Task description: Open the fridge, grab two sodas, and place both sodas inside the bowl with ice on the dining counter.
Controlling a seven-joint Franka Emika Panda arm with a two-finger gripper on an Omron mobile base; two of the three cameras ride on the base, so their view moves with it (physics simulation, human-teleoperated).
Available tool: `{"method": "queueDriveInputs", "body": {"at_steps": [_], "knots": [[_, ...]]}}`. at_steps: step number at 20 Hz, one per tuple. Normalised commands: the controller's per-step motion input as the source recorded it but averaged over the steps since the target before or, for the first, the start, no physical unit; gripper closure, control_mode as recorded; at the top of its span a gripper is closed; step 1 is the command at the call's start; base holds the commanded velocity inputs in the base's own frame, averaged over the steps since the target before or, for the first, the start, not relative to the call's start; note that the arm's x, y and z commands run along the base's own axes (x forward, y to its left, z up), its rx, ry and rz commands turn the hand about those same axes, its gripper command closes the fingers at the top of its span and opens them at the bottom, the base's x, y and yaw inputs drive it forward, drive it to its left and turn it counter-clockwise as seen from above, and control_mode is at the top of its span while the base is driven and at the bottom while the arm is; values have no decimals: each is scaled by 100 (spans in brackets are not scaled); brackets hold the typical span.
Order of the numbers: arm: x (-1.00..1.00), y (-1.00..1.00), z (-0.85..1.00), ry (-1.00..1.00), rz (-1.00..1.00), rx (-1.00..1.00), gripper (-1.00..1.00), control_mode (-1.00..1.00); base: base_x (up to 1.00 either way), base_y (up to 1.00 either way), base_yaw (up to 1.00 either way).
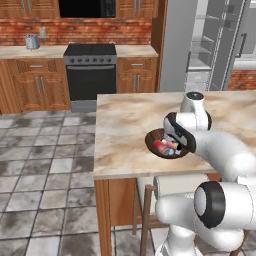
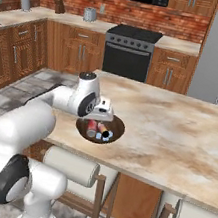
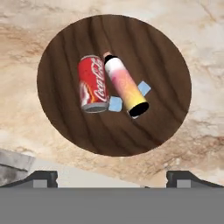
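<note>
The dark-brown bowl (image 3: 144, 48) sits on the beige marble dining counter (image 3: 197, 26) near its front edge. Two sodas lie on their sides in it: a red can (image 3: 92, 84) and a pink-and-yellow can (image 3: 125, 85), touching each other. Pale-blue ice (image 3: 115, 104) lies beside them. My gripper (image 3: 113, 179) hangs right above the bowl, open, with nothing between its fingers. The left base view shows the gripper (image 1: 176, 145) over the bowl (image 1: 152, 142); the right base view shows the gripper (image 2: 100, 118) over the bowl (image 2: 118, 128). The grey fridge (image 1: 210, 45) stands open behind the counter.
A black oven (image 1: 90, 70) sits in wooden cabinets along the brick back wall. Pale-cushioned stools (image 2: 70, 165) stand under the counter's front edge by my base. Grey tiled floor (image 1: 45, 165) lies to the left of the island.
</note>
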Motion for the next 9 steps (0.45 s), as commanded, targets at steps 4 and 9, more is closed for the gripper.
{"method": "queueDriveInputs", "body": {"at_steps": [4, 9], "knots": [[-68, 1, 52, -20, -6, -1, -100, -100, 0, 0, 0], [-67, 0, 55, -19, -6, 0, -100, -100, 0, 0, 0]]}}
